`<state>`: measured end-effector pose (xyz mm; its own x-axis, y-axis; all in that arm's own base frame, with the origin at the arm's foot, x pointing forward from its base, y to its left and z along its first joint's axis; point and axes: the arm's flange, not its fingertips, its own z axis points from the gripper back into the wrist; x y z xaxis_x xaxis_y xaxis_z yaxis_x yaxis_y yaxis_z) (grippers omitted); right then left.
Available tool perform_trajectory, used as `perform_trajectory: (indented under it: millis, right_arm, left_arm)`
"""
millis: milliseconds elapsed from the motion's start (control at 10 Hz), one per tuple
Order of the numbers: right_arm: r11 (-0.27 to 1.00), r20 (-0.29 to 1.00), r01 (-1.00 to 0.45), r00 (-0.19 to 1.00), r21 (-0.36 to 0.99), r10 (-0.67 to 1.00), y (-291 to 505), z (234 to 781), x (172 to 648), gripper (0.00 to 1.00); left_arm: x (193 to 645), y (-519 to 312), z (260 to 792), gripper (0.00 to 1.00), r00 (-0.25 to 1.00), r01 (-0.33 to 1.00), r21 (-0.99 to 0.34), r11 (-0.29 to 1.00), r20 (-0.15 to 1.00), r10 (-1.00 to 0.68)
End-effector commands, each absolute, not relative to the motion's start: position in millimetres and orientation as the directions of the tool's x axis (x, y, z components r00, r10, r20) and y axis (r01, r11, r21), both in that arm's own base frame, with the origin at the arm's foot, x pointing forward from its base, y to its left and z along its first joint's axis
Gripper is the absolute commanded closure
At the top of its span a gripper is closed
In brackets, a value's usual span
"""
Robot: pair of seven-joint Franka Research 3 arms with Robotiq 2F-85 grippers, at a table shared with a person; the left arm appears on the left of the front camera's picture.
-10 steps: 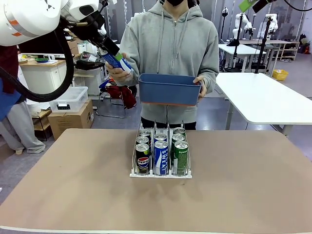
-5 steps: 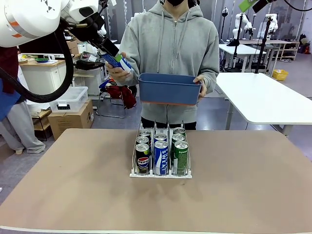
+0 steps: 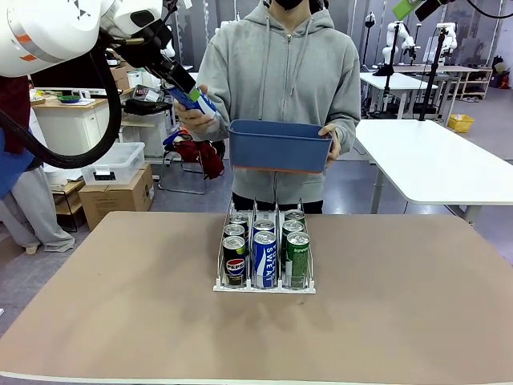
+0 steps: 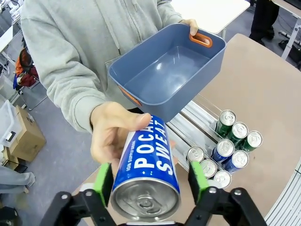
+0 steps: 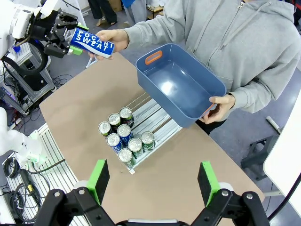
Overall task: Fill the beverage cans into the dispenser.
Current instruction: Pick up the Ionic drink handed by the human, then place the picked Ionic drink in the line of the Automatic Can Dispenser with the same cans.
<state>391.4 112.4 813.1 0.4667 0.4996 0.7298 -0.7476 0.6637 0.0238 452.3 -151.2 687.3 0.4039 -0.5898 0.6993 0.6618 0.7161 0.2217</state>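
Left wrist view: left gripper [image 4: 148, 181] pads pinch the blue can [image 4: 146, 176] at its top end; person's hand [image 4: 113, 136] holds the other end.

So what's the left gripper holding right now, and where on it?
The left gripper is shut on a blue can, pads against its sides near the silver top. The person's hand holds the other end. The right gripper is open and holds nothing.

Cans [image 3: 264, 249] in dispenser [image 3: 264, 286], bin [image 3: 278, 146] held behind it
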Motion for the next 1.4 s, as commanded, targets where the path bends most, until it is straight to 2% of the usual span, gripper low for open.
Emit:
perform_trajectory:
  millis: [0,100,200,400,900,1000,1100,1300]
  right_arm:
    - [0.664,0.729,-0.747,0.468,0.026,0.499,111.6,811.9,390.2,0.0]
    - [0.664,0.729,-0.747,0.468,0.026,0.499,111.6,811.9,390.2,0.0]
    - [0.664,0.729,-0.747,0.468,0.026,0.499,111.6,811.9,390.2,0.0]
    - [0.664,0.729,-0.747,0.468,0.026,0.499,111.6,811.9,390.2,0.0]
    - [0.664,0.729,-0.747,0.468,0.026,0.499,111.6,811.9,390.2,0.0]
    - [0.664,0.729,-0.747,0.468,0.026,0.499,111.6,811.9,390.2,0.0]
    - [0.664,0.729,-0.747,0.468,0.026,0.499,111.6,811.9,390.2,0.0]
    - [0.664,0.729,-0.747,0.468,0.026,0.499,111.6,811.9,390.2,0.0]
  left_arm:
    - [454.1,-148.0,686.0,1.0,0.416,0.657,0.216,0.722,0.695,-0.586]
    - [454.0,-149.0,685.5,0.64,0.423,0.653,0.211,0.728,0.695,-0.581]
    - [454.8,-147.4,684.7,1.0,0.43,0.647,0.213,0.732,0.691,-0.581]
    - [455.1,-144.5,684.2,1.0,0.446,0.616,0.232,0.752,0.685,-0.577]
    - [456.1,-140.7,687.6,1.0,0.446,0.64,0.215,0.737,0.677,-0.585]
    - [456.2,-142.0,689.3,1.0,0.442,0.636,0.148,0.758,0.735,-0.514]
    - [455.8,-144.3,684.9,1.0,0.429,0.644,0.215,0.734,0.692,-0.58]
    - [455.8,-144.3,684.9,1.0,0.429,0.644,0.215,0.734,0.692,-0.58]
